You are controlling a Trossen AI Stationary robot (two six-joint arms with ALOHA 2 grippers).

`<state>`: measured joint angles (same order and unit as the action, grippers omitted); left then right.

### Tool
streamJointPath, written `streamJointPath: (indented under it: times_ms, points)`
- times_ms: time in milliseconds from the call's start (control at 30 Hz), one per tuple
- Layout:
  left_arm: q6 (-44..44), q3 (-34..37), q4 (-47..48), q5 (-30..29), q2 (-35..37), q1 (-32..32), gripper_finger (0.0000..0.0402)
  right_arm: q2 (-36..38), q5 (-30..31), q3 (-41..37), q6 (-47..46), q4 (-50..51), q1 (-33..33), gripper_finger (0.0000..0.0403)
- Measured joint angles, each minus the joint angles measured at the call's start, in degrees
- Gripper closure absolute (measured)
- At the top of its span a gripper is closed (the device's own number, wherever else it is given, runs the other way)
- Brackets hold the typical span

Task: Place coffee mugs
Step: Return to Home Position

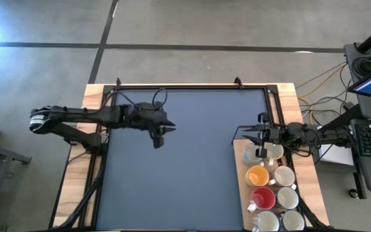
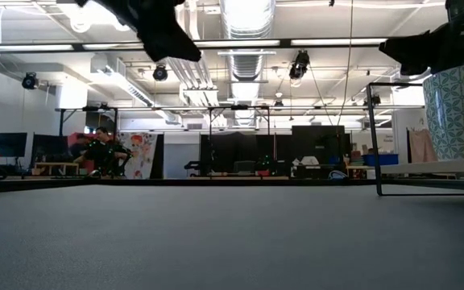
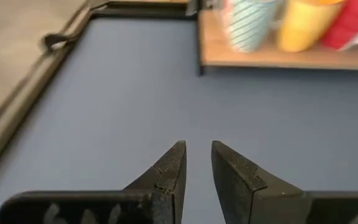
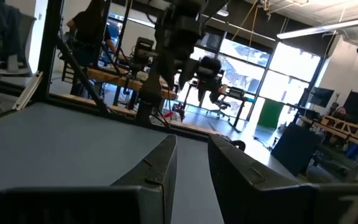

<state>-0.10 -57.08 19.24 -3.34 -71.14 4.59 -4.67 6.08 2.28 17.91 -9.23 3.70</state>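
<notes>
1. The mugs [image 1: 284, 175] are sitting in two rows on the wooden shelf [image 1: 239, 164], along the right edge of the mat [image 1: 185, 180]. The last pair is getting chopped off by the bottom of the high view.
2. The right gripper [image 4: 191, 146] is hanging over the far end of those rows, right beside a cream mug [image 1: 274, 151]. It's partly covering the mug under it, but I'm counting eight for sure.
3. The orange mug [image 1: 257, 175] and red mug [image 1: 263, 198] are standing in the row nearer the mat, red just beside orange.
4. The low view is only giving me a slice of a green patterned mug [image 2: 461, 113] at the right edge, and the other mugs aren't showing there at all.
5. The left wrist view is cropping the tops off a striped, a yellow and a red mug at the shelf's edge.
6. The left gripper [image 1: 160, 136] is hovering over bare mat, well apart from the shelf. Its fingers are pinching almost together with just a sliver of gap, gripping nothing.
7. The right gripper's fingers are sitting the same way, nearly closed and empty.
8. A thin black frame [image 2: 374, 137] is standing at the shelf's far corner, and a person [image 2: 103, 151] is sitting far back in the room.
</notes>
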Motion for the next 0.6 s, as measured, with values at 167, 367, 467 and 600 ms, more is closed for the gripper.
streamJointPath:
  times_ms: [167, 367, 467, 600]
  points:
    - [1.0, 13.7, -17.0, 8.0, 5.0, 2.7, 0.0342, 0.0, 0.0, 0.0, 0.0, 0.0, 0.0, 0.0321]
    - [1.7, 30.4, -37.3, 8.4, 12.5, 4.3, 0.0342, 0.0, 0.0, 0.0, 0.0, 0.0, 0.0, 0.0321]
    - [1.2, 36.5, -43.1, 8.4, 16.3, 4.8, 0.0342, 0.0, 0.0, 0.0, 0.0, 0.0, 0.0, 0.0321]
    - [1.1, 42.1, -45.4, 8.4, 20.5, 5.2, 0.0342, 0.0, 0.0, 0.1, 0.1, 0.0, 0.0, 0.0321]
